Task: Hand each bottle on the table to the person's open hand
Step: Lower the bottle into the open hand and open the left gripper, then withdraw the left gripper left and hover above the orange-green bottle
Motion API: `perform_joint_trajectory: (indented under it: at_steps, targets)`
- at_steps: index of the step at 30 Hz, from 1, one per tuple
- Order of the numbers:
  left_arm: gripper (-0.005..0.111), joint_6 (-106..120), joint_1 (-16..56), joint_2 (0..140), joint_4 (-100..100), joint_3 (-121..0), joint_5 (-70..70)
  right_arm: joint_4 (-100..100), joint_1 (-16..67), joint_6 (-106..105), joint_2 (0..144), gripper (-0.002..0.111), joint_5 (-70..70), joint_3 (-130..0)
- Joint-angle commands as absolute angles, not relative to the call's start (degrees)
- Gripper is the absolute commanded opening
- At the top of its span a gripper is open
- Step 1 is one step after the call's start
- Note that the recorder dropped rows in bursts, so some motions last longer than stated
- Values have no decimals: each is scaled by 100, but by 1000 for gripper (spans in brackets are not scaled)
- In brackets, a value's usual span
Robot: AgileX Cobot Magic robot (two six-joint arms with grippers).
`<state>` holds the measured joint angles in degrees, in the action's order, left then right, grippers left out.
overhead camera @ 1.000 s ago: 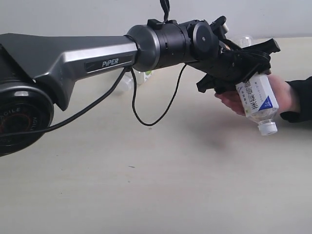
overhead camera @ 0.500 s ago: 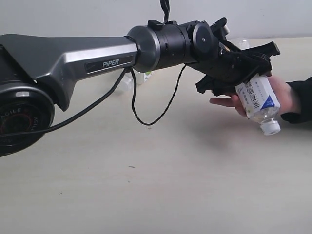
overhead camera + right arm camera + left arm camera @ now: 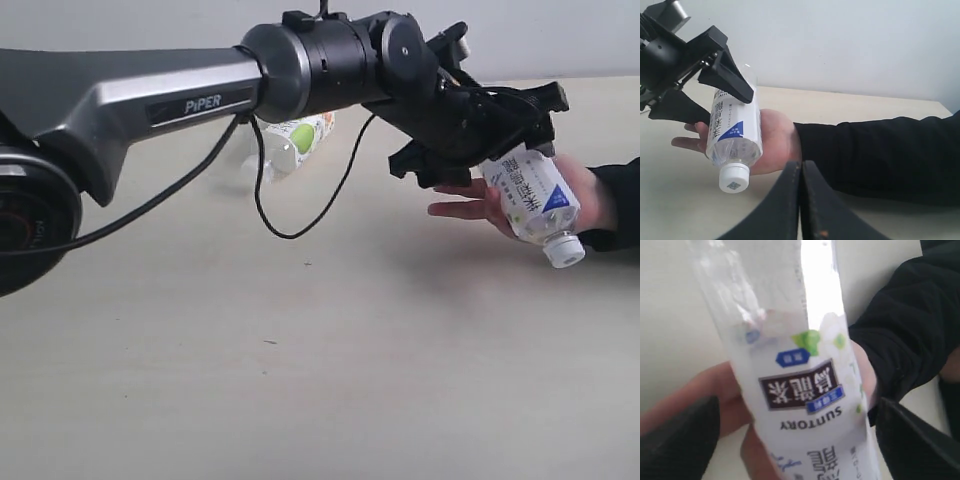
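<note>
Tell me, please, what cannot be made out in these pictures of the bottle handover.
- Short clear bottle with green-apple label: exterior view, the grey arm and black cable cover part of it.
- Clear plastic bottle with blue-and-white label: left wrist view, both ends run past the frame, one washed out by glare.
- Person's black sleeve: right wrist view, cut off by the frame edge; nothing beyond the forearm shows.

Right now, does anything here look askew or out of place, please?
The blue-and-white bottle rests tilted on the person's hand, cap pointing down past the palm, between the spread jaws of the left tool. A green-apple bottle lies on its side on the table. Nothing looks spilled.
</note>
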<state>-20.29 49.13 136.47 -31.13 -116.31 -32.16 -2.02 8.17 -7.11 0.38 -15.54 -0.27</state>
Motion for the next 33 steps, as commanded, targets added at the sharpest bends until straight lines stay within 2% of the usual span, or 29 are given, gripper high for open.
perform_joint_trajectory:
  at_steps: [1,4,6,9,10,20,33]
  targets:
    - [81,-1860,4677,13347,-2475,-11675,-3949,-206,803,-731,0,1,-1533,0]
    - [77,-1011,4594,13132,-2306,-11675,-4433,-206,803,-731,0,1,-1533,0]
    - [53,-245,4585,12977,-2273,-11675,-4837,-206,803,-731,0,1,-1533,0]
    - [7,350,4585,12831,-2273,-11675,-5195,-206,803,-731,0,1,-1533,0]
    - [1,622,4585,12788,-2251,-11675,-5295,-206,803,-731,0,1,-1533,0]
    - [0,2057,4217,12356,-2263,-11340,-5684,-206,803,-731,0,1,-1533,0]
    - [0,2973,2525,11500,-3068,-10065,-5631,-206,803,-731,0,1,-1533,0]
